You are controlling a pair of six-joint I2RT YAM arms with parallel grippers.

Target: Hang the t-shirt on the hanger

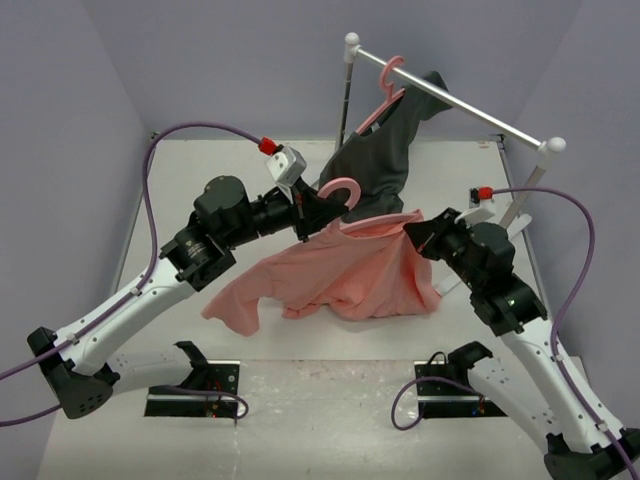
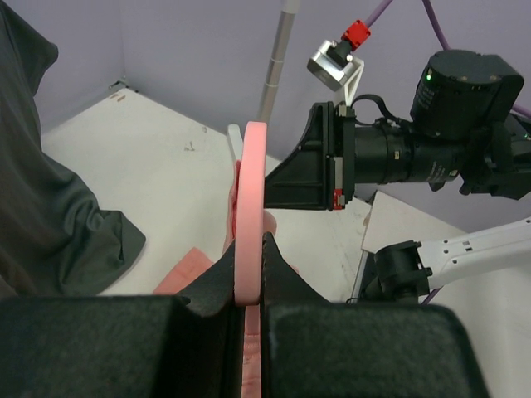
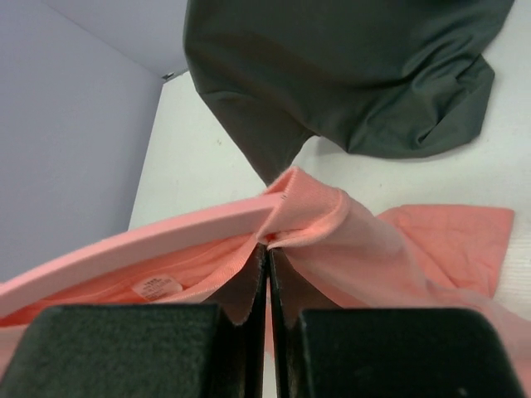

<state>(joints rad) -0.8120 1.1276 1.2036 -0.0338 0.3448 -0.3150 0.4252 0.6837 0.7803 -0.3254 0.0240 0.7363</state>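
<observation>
Left gripper (image 2: 251,253): jaws pressed together on the slim pink plastic hanger (image 2: 250,178), seen edge-on. From overhead its curved hook pokes up just past the fingers.
Right gripper (image 3: 267,253): jaws closed tight, pinching the collar edge of the salmon-pink cloth t-shirt (image 3: 315,211), right against the hanger's sloping arm.
T-shirt's place: strung between the two arms above the white table (image 1: 190,190), one sleeve drooping low on the left.
Hard to make out: one of the hanger's shoulders lies bare above the collar, but I cannot tell how far the other sits inside the neck.
Behind: a dark grey garment (image 1: 375,160) hangs from a white rail (image 1: 470,108), its lower end hidden by the t-shirt.
</observation>
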